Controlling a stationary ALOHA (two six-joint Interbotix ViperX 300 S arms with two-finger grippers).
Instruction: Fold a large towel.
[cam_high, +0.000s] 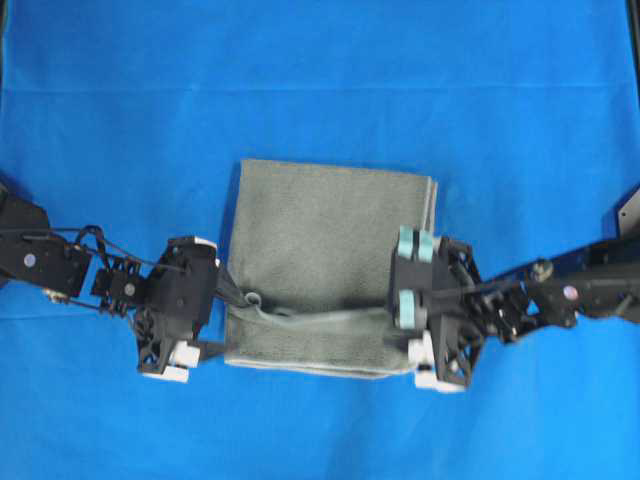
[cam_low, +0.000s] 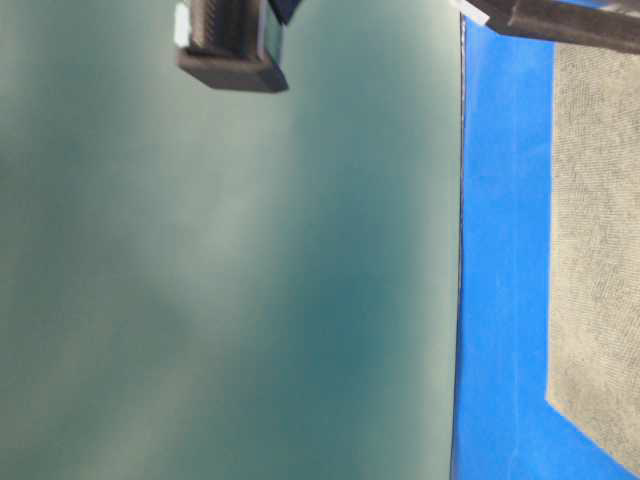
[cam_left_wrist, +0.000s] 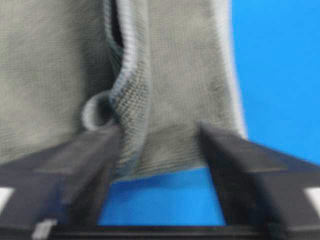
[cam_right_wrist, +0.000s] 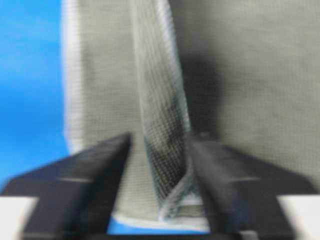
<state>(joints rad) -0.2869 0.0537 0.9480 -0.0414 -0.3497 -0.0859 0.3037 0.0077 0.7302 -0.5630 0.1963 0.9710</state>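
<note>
Seen from overhead: towel (cam_high: 330, 265) lay folded into a rough rectangle at the middle of the blue sheet (cam_high: 320, 80) covering the desk, grey-green, with a pale hem along its 6 o'clock edge. Ran across its lower part from 9 o'clock to 3 o'clock: a raised ridge of cloth, ending in a small curl of hem near the left side.

Sat at the towel's 9 o'clock edge: left tool (cam_high: 222, 300), pointing toward 3 o'clock. In its wrist view, both fingers (cam_left_wrist: 92, 150) stood spread apart, the pinched ridge and hem curl lying against the inner side of one, blue sheet showing between them. Open, then, and not clamped on the cloth.

Sat at the towel's 3 o'clock edge: right tool (cam_high: 400, 315), pointing toward 9 o'clock, resting over the towel's corner. In its wrist view, fingers (cam_right_wrist: 97, 165) stood wide as well, with an upright fold of towel rising in the gap between them; blurred picture, so probably free of both fingers rather than gripped.

From the table-level view, turned on its side: only a strip of blue sheet and a flat stretch of towel at 3 o'clock, plus dark pieces of arm at 12 o'clock.
</note>
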